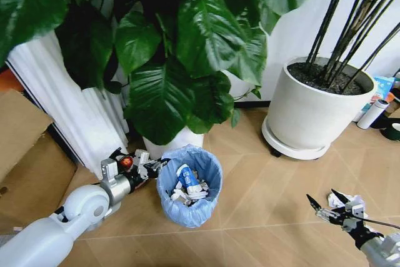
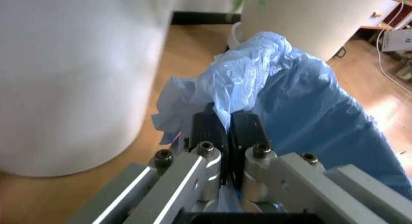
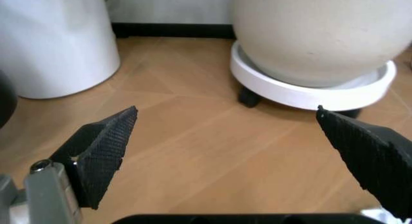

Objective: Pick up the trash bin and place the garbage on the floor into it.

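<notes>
Trash bin (image 1: 189, 186) stands on the floor (image 1: 262, 186) by the leafy plant's pot; my left gripper (image 2: 228, 132) pinches only its bag rim, which could tear or slip. My right gripper (image 3: 225, 161), spread empty, hovers well apart.

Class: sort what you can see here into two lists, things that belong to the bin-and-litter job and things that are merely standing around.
Part of the job:
trash bin, rim pinched by the left gripper
garbage already in it
floor
right gripper, open and empty

Just standing about:
leafy plant
white pot on a wheeled saucer
cardboard box
</notes>
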